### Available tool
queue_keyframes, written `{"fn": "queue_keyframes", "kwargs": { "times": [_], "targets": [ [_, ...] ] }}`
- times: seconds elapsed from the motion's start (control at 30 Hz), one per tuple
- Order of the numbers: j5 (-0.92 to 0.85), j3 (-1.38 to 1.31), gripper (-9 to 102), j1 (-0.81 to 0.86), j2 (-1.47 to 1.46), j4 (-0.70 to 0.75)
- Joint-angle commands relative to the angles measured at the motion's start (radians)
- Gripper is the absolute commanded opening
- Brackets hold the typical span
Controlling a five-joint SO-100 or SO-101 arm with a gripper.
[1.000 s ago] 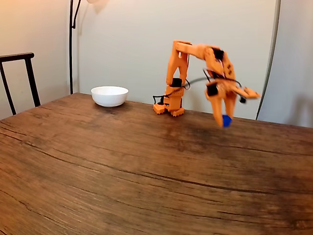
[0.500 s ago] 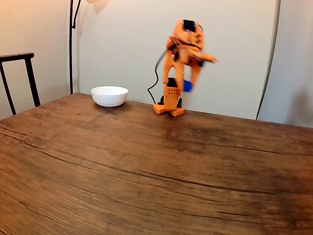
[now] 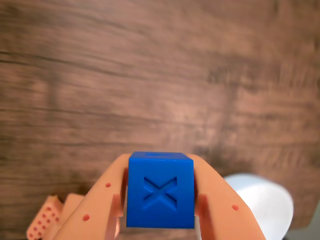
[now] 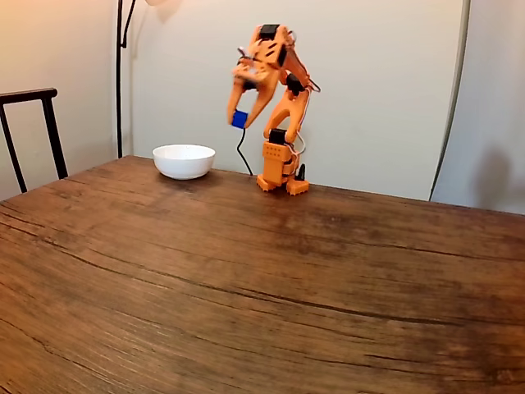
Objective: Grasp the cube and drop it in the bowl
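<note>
The blue cube [image 3: 160,190] has an X pressed into its face and sits clamped between my orange fingers [image 3: 102,200] in the wrist view. In the fixed view my gripper [image 4: 239,120] is shut on the cube [image 4: 239,120], held high above the table, a little to the right of the white bowl [image 4: 184,161]. The bowl [image 3: 262,205] shows at the lower right of the wrist view, below and beside the cube.
The arm's orange base [image 4: 281,168] stands at the far edge of the wooden table [image 4: 246,279], right of the bowl. A dark chair [image 4: 33,131] and a lamp pole [image 4: 120,74] stand at the left against the wall.
The arm has swung from the right side of the table, over its base, to the left toward the bowl, carrying the blue cube upward and leftward.
</note>
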Motion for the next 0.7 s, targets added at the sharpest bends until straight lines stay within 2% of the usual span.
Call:
{"fn": "queue_keyframes", "kwargs": {
  "times": [0.0, 0.3, 0.67],
  "targets": [
    [0.034, 0.044, 5, 0.087, 0.048, -0.028],
    [0.037, 0.15, 5, 0.331, 0.155, -0.034],
    [0.037, 0.27, 5, 0.629, 0.193, -0.172]
  ]
}}
